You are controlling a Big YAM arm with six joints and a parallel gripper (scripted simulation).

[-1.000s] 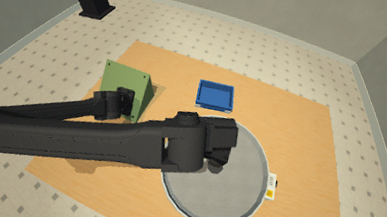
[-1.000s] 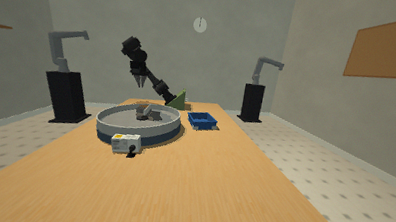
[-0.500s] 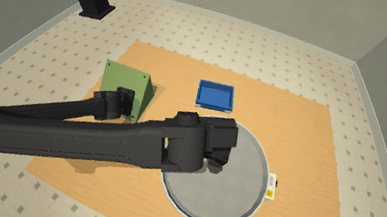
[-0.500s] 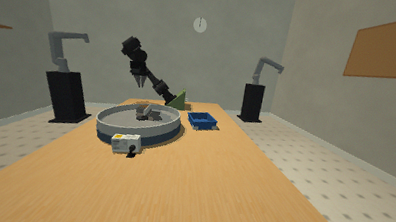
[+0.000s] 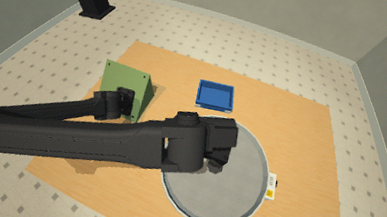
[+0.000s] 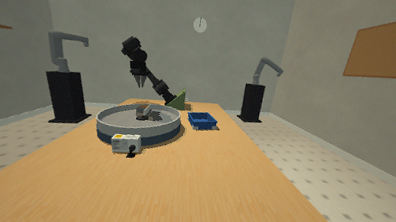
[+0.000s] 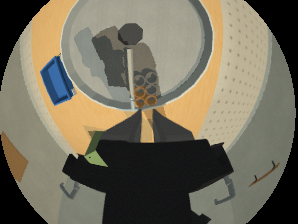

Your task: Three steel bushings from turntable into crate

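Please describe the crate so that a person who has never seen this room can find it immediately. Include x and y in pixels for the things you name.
On the wooden table, find the big round grey turntable (image 5: 207, 195) (image 6: 119, 118) (image 7: 185, 30). Just beside its rim, on the same side as the green wedge-shaped mount (image 5: 121, 76) (image 6: 178, 101) (image 7: 96, 157), sits the crate (image 5: 215, 95) (image 6: 202, 120) (image 7: 56, 81). It is the small, open, rectangular blue box, while the turntable is round.
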